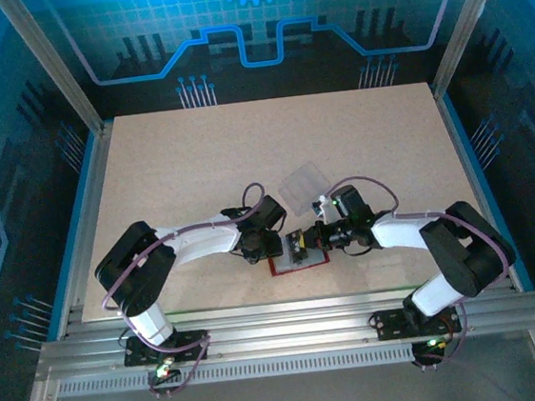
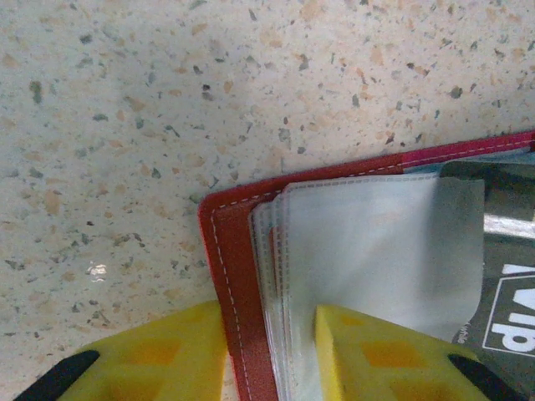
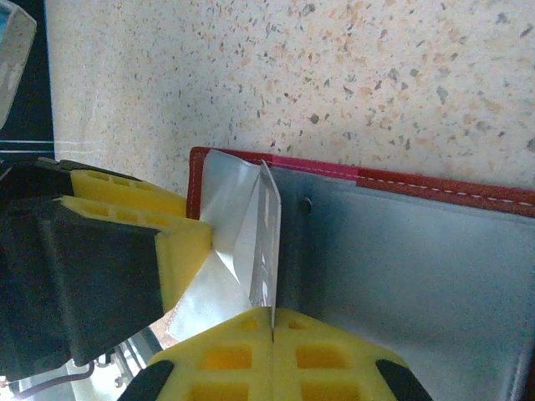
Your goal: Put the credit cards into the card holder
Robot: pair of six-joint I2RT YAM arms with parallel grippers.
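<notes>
Top external: one red card holder [image 1: 298, 259], two pincers, left [image 1: 274, 249] and right [image 1: 303, 245].

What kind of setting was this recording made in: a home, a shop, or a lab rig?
Most likely a lab robot cell: a speckled tabletop enclosed by an aluminium frame, blue circuit-patterned backdrop panels around it, and two arms bolted to a slotted metal rail.

Both arms folded inward, grippers nearly meeting at table centre-front.
We see left gripper [image 1: 271, 247] part-open, pointing 3 o'clock; right gripper [image 1: 312, 239] fully closed, pointing 9.
</notes>
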